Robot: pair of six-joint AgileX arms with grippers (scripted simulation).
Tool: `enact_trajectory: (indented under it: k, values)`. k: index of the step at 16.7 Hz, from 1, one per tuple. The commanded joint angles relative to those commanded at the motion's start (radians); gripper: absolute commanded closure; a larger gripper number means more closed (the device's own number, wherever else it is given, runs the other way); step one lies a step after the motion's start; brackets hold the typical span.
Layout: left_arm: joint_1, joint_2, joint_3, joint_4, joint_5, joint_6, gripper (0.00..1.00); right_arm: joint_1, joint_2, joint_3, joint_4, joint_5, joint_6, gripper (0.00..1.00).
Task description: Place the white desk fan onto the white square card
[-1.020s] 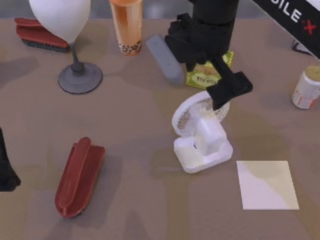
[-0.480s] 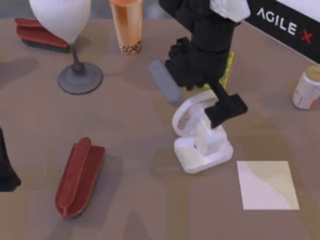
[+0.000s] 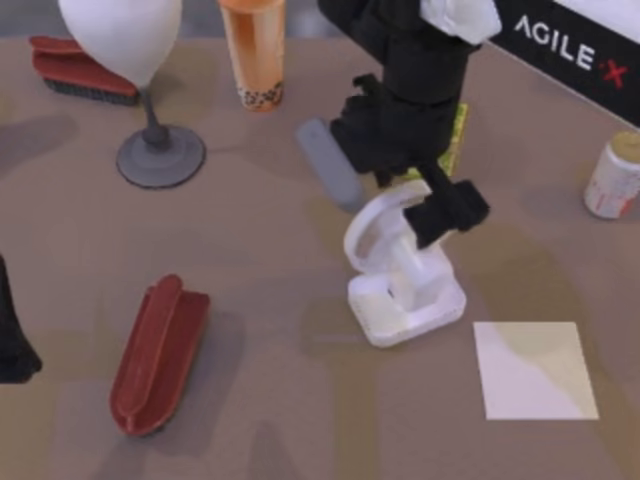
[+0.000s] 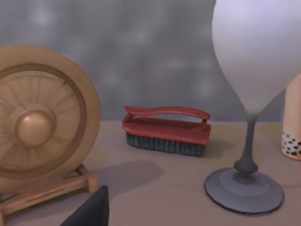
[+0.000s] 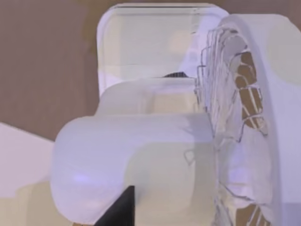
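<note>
Right gripper [image 3: 425, 205] has closed in since earlier, jaws now narrowed around the small white plastic desk fan [image 3: 405, 270] head (contact unclear), fan just left of the thin white square card [image 3: 535, 369]; clamp squarely before lifting. Left arm parked.

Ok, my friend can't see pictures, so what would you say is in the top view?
The right arm's black gripper reaches down over the small all-white plastic desk fan, which stands on the brown table left of the thin white square card. Nearby are a long red brush and a white teardrop lamp.
</note>
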Motion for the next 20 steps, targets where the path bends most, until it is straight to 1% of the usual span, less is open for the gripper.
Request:
enact_trajectory:
  k: [8,9,18,20]
  values:
    - [0.0,0.0,0.0,0.0,0.0,0.0,0.0,0.0,0.0,0.0,0.0,0.0,0.0,0.98]
    - [0.0,0.0,0.0,0.0,0.0,0.0,0.0,0.0,0.0,0.0,0.0,0.0,0.0,1.0]
    - [0.0,0.0,0.0,0.0,0.0,0.0,0.0,-0.003,-0.004,0.001,-0.004,0.0,0.002,1.0]
    - [0.0,0.0,0.0,0.0,0.0,0.0,0.0,-0.005,0.007,0.039,-0.035,0.0,0.005,1.0]
